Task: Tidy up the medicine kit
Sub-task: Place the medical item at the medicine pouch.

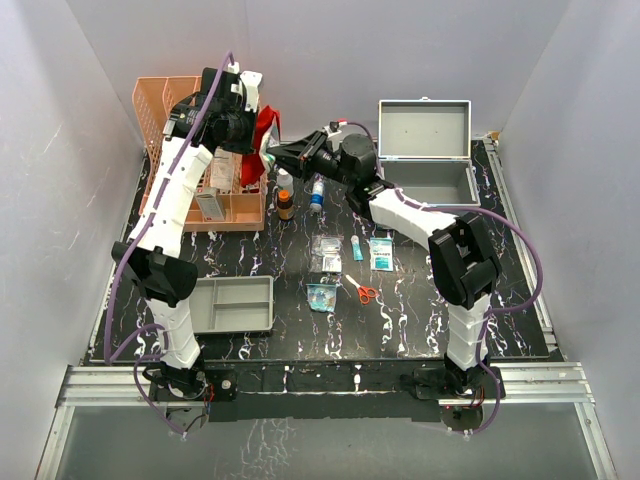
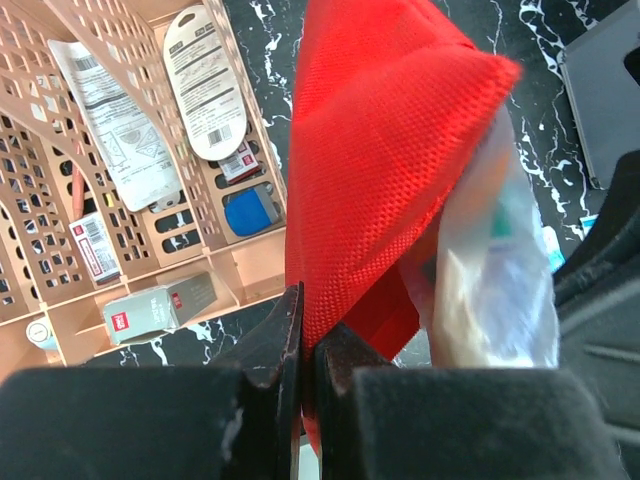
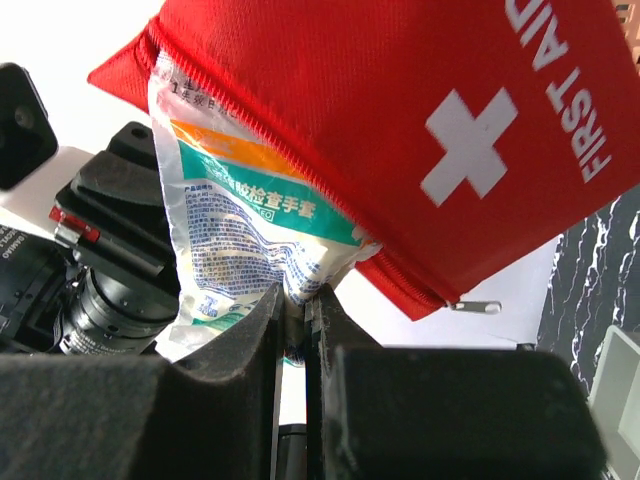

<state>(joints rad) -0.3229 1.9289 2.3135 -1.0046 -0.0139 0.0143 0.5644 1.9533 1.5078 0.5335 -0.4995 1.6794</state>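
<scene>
**Holding pouch and packet off the table**

Left gripper: jaws closed to a slit on an edge of the red first-aid pouch, which hangs in the air just right of the basket. Right gripper: jaws nearly together, pinching the clear printed packet's lower end. Its upper end sits inside the pouch's open zip mouth.
</scene>
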